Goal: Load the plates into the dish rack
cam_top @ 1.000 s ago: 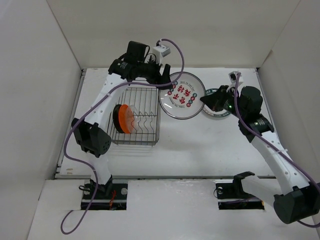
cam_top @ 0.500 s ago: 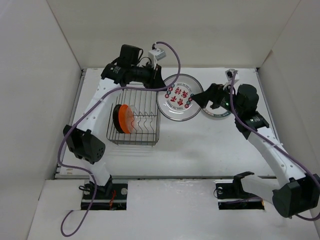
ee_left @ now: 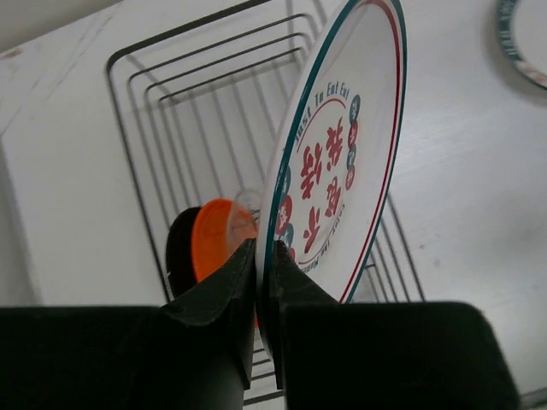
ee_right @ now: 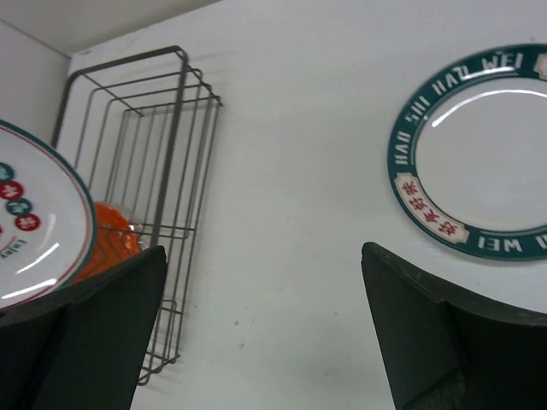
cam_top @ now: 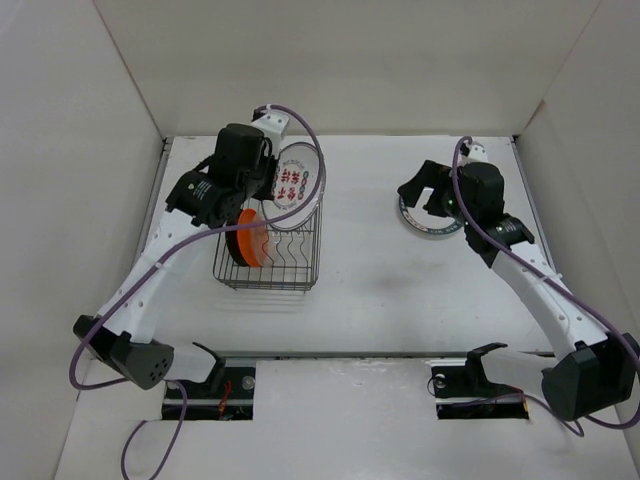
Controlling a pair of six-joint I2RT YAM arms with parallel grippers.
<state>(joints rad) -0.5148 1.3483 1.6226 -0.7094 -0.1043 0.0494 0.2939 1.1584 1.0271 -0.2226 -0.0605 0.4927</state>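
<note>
Left pincer [ee_left: 263,256] is clamped on the upper rim of the silver-rimmed white plate [ee_left: 342,154], fingers pinching both faces, no visible gap. The plate is held leaning well over, about halfway between flat and upright, red-black marks facing the wrist camera, hanging over the far end of the dish rack [cam_top: 290,255]. It does not look seated between tines yet. Rack sits on the left half of the table [cam_top: 400,290]. The orange plate [ee_left: 214,243] and black plate [ee_left: 178,256] already stand on edge on the rack's left side; a clear disc [ee_left: 244,207] just beside the orange one looks like the glass plate, can't confirm. Step in hand: slotting the marked plate, probably number four of five. Next move: line the plate's plane up with the tine rows, come down into a free slot on the far side of the orange one, and let go only once the rim rests on the base wires; the tilt could let it tip onto its neighbours. Right pincer [ee_right: 263,256] is spread wide with nothing in it, hovering near the green-rimmed plate [ee_right: 479,162], which lies flat on the table at far right, well apart from the rack: last to load.
</note>
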